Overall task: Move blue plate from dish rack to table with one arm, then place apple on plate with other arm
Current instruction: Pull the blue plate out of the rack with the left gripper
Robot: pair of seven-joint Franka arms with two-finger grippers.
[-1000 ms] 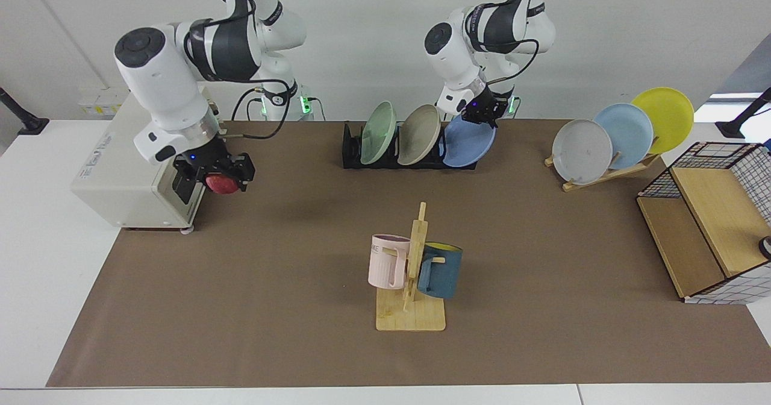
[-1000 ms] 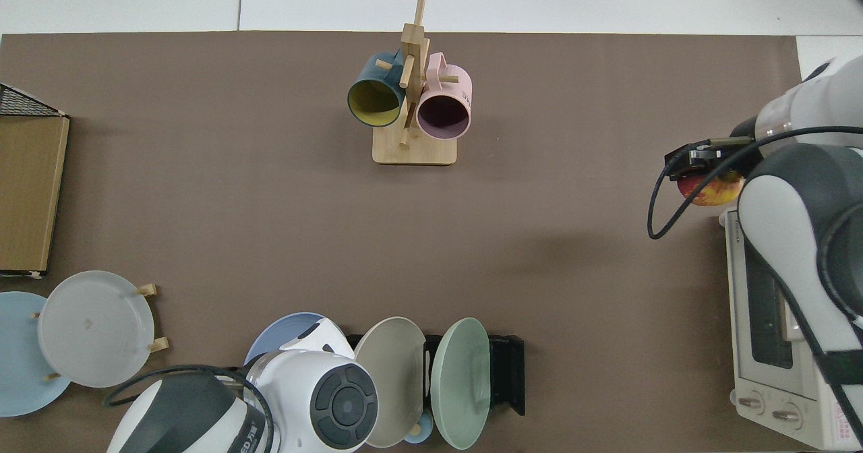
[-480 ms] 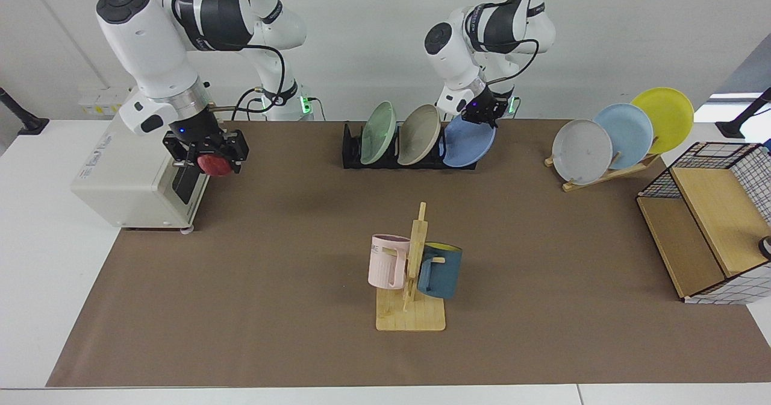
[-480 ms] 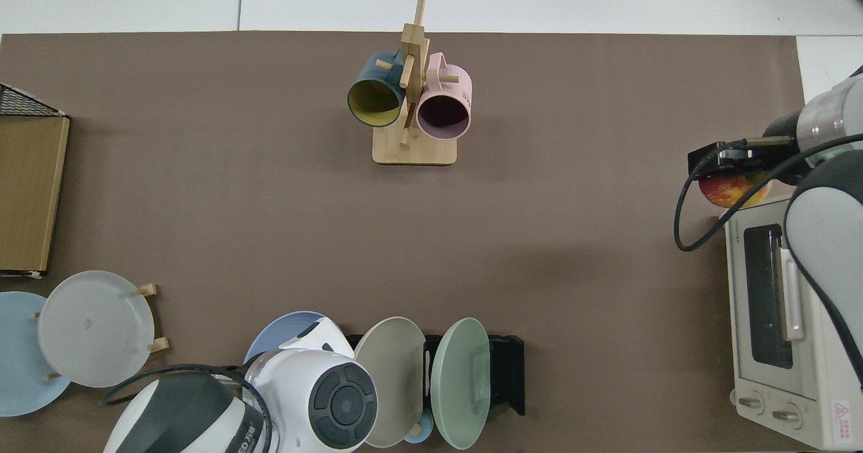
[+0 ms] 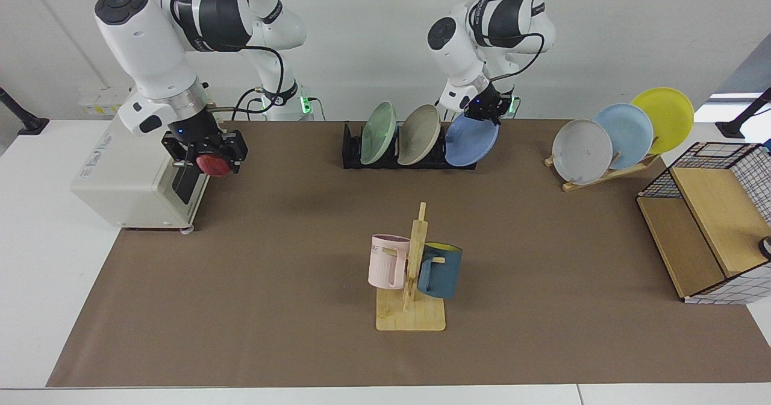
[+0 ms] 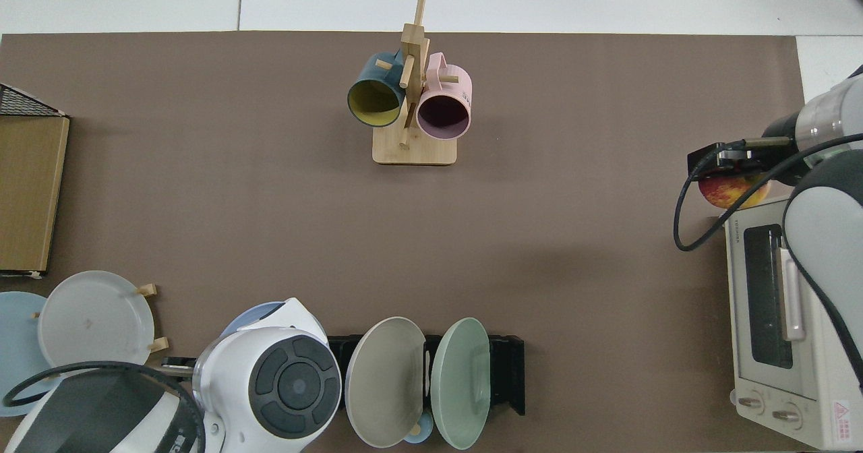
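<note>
Two robot arms are at work over the table [image 5: 301, 332]. The left gripper [image 5: 485, 111] is clamped on the top edge of the blue plate [image 5: 470, 143], at the end of the dish rack [image 5: 352, 152] nearest the wooden plate stand [image 5: 602, 175]. Half a second ago the plate sat lower in its slot; now it has come up a little and slid a bit toward the wooden stand, though its bottom edge is at the rack and I cannot tell if they touch. From above, the big white arm has moved too, and it hides most of the blue plate [image 6: 253, 310], so only a thin blue rim peeks out. A green plate [image 5: 378, 132] and a tan plate [image 5: 418, 134] stay leaning in the rack just as before. The right gripper [image 5: 211, 156] is squeezed shut on the apple [image 5: 211, 164] and holds it up in the air, in front of the white toaster oven [image 5: 126, 176]. That arm has hardly moved since half a second ago, but a second ago it hung lower. In the top view the apple [image 6: 725, 191] shows red and yellow just past the oven's corner. The mug tree [image 5: 412, 272] with its pink mug [image 5: 385, 261] and dark blue mug [image 5: 440, 270] has not moved.
</note>
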